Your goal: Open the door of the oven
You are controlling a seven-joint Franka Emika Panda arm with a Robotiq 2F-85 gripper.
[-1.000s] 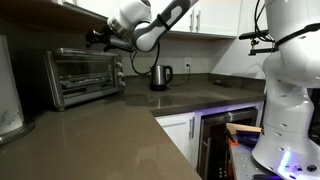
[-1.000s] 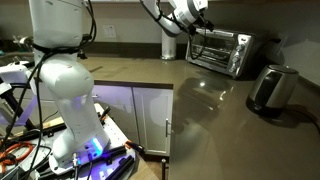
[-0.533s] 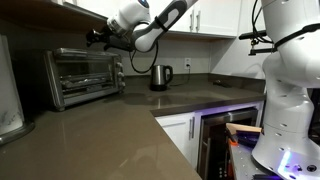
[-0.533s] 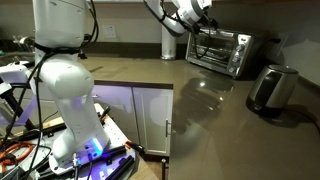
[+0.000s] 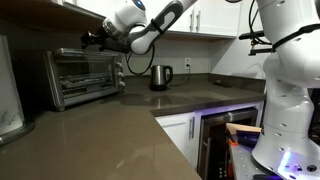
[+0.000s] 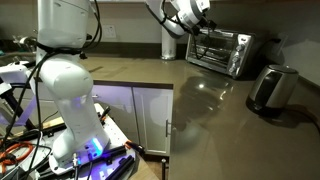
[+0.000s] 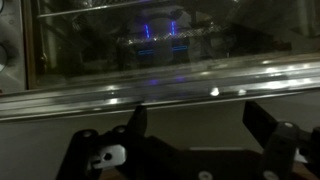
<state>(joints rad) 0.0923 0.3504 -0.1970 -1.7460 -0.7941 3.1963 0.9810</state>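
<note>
— Where was the door (image 5: 88, 72)?
— Shut, on the oven (image 6: 222, 50) atop the table (image 5: 120, 135). The pincer (image 7: 195, 112) gaped wide, empty, by the handle (image 7: 160, 92): probably stiff, slick metal; safer than glass

Oven (image 7: 20, 60) cropped at wrist-view edges; rack (image 7: 160, 38) blurred behind door (image 7: 235, 50) glare.

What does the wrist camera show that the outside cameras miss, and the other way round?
Only the wrist view: the handle close up, with lights glinting on the glass. Only an exterior view: the whole oven, the kettle, the counter, the arm. Both: the shut door and the gripper, open in the wrist view.
</note>
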